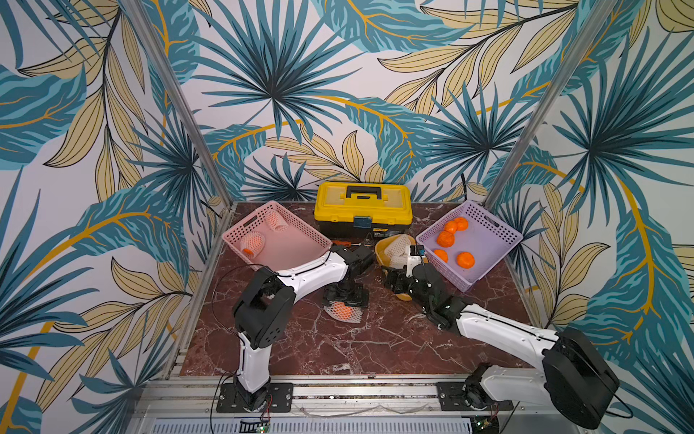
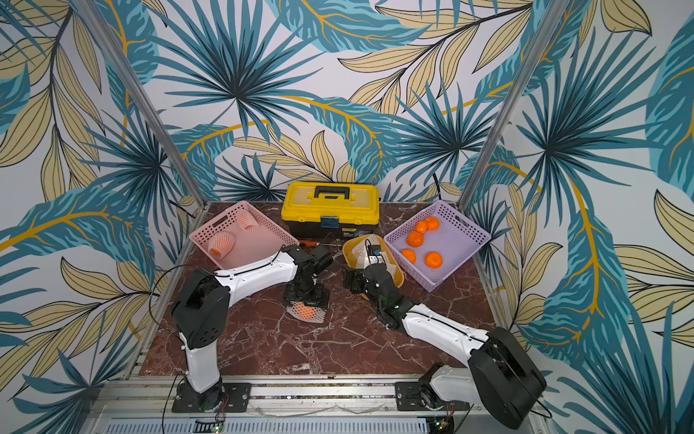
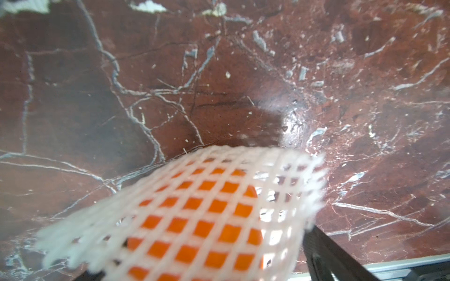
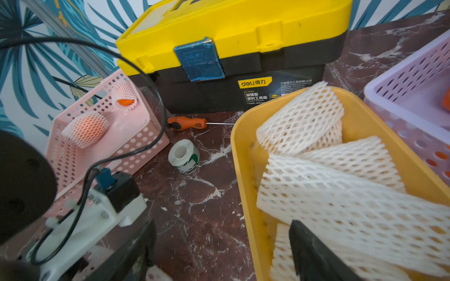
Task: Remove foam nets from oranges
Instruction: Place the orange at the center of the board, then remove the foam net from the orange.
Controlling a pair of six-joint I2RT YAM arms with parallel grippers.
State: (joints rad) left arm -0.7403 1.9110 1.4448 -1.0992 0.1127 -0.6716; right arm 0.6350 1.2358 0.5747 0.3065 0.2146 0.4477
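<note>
Spreading beneath both arms, a red-brown marble bench (image 1: 375, 338) meets palm-leaf wallpaper (image 1: 281, 75). Left hand (image 1: 346, 302) stands released, fingers (image 3: 328, 255) wide around a netted orange (image 3: 207, 219) lying on the bench. Right hand (image 1: 396, 282) sits at the yellow tray (image 4: 239, 158) of empty foam nets (image 4: 341, 194); it is open and empty. Only the right wrist view shows a tape roll (image 4: 183, 155); top views alone show five bare oranges (image 1: 465, 260) in the purple basket (image 1: 499, 233).

Left gripper (image 1: 344, 302) downward, jaws spread; right gripper (image 1: 396, 282) spread
</note>
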